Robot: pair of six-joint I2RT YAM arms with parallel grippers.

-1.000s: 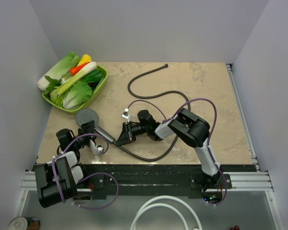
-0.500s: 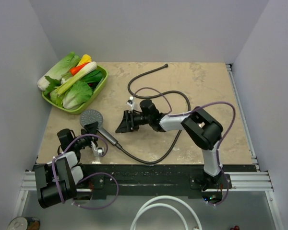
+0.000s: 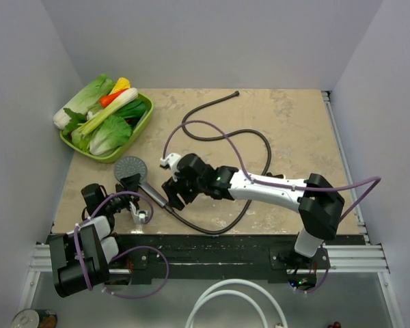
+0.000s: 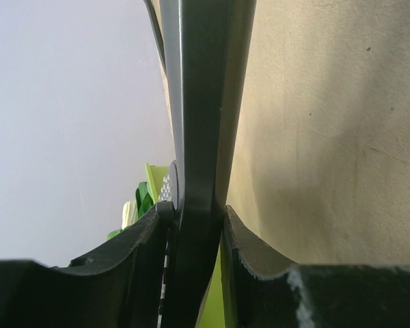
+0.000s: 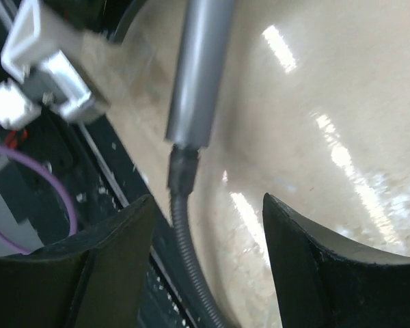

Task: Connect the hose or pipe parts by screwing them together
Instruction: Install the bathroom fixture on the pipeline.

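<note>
The grey shower-head disc lies at the table's front left, with its grey handle running down-right into the dark-brown hose. The hose loops round the middle of the table to its free end at the back. My left gripper is shut on the handle just behind the disc. My right gripper stands open over the joint. In the right wrist view the hose nut and hose lie between the fingers of the right gripper, untouched, nearer the left one.
A green tray of vegetables stands at the back left, close to the disc. Purple cables arch over both arms. A thick white tube loops below the table's front edge, and a can sits at the bottom left.
My right gripper let go of the hose end and opened. It swung up and away, then came back down over the joint with the arm stretched left. The left gripper kept its hold.
</note>
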